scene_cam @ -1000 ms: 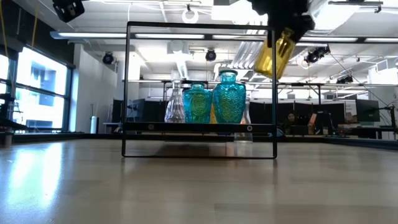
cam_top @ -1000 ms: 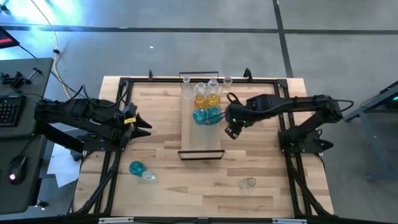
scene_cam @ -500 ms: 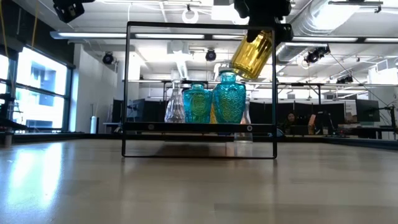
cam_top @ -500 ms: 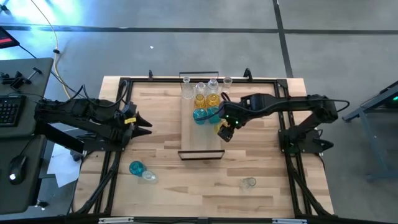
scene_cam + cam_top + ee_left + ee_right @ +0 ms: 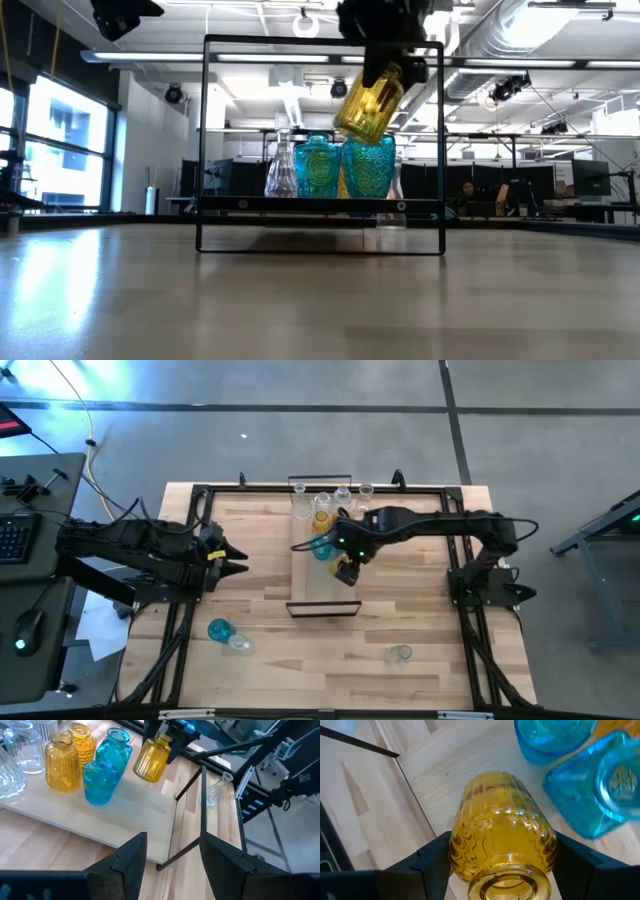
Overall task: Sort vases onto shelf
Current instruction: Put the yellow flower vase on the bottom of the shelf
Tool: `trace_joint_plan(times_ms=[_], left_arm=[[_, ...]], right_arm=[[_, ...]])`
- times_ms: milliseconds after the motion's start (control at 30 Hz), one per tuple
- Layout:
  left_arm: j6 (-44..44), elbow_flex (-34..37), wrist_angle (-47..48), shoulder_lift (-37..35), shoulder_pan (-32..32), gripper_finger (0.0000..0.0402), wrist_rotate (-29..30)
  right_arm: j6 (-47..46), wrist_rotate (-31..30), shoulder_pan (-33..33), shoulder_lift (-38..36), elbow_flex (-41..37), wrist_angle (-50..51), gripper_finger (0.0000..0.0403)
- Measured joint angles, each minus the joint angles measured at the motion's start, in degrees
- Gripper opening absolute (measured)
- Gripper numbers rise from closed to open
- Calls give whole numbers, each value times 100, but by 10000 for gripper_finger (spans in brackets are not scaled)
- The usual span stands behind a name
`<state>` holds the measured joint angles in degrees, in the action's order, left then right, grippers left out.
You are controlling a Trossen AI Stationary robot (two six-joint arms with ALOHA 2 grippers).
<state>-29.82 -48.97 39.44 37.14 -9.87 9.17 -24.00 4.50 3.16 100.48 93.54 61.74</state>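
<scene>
At the centre of the high view, the right gripper (image 5: pixel 345 565) hangs over the narrow light-wood shelf with thin black metal end frames (image 5: pixel 318 588), its two dark fingers clamped on a ribbed amber-yellow glass vase with a round belly and short neck (image 5: pixel 368 103). In the low view the vase sits upper centre, tilted, its base swung toward the left of the frame and clear of the board. The right wrist view shows the fingers pressing on opposite sides of the ribbed body just under the neck.

Directly below and behind it stand two teal-blue embossed glass vases (image 5: pixel 343 166); further amber and clear vases crowd the shelf's far end, at the upper middle of the high view.

The vase is judged light, rigid and brittle, with a smooth glazed surface that could slide between hard fingers. The ribs and shoulder probably give the best purchase, so the present hold looks sound. Tilted as it is, it would likely need levelling before being set down, and a knock against the teal pair could chip either.

The left gripper (image 5: pixel 236 560) waits at mid-left, fingers parted around nothing.

A teal vase and a clear one (image 5: pixel 226 634) lie at lower left, another clear vase (image 5: pixel 400 653) at lower right.
</scene>
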Motion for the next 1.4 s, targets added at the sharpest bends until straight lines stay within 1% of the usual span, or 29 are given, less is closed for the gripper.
trace_joint_plan(times_ms=[167, 367, 500, 633, 767, 1067, 1400], left_arm=[[2, 0, -9, 47, 0, 175, 0], [146, 0, -11, 99, 0, 175, 31], [157, 0, -11, 125, 0, 175, 59], [157, 0, -11, 120, 0, 175, 61], [236, 0, -4, 121, 35, 175, 63], [308, 0, -8, 121, 184, 175, 63], [307, 0, -8, 121, 217, 175, 63]], right_arm=[[500, 28, 72, 586, 778, 632, 252], [920, 317, 64, 1279, 1569, 913, 252], [1106, 365, 39, 1682, 2036, 1208, 252], [1247, 388, 28, 1924, 2367, 1326, 252], [1299, 393, 28, 2072, 2542, 1371, 252], [1419, 373, -81, 2336, 2531, 1796, 252], [1469, 297, -140, 2346, 2526, 1934, 252]])
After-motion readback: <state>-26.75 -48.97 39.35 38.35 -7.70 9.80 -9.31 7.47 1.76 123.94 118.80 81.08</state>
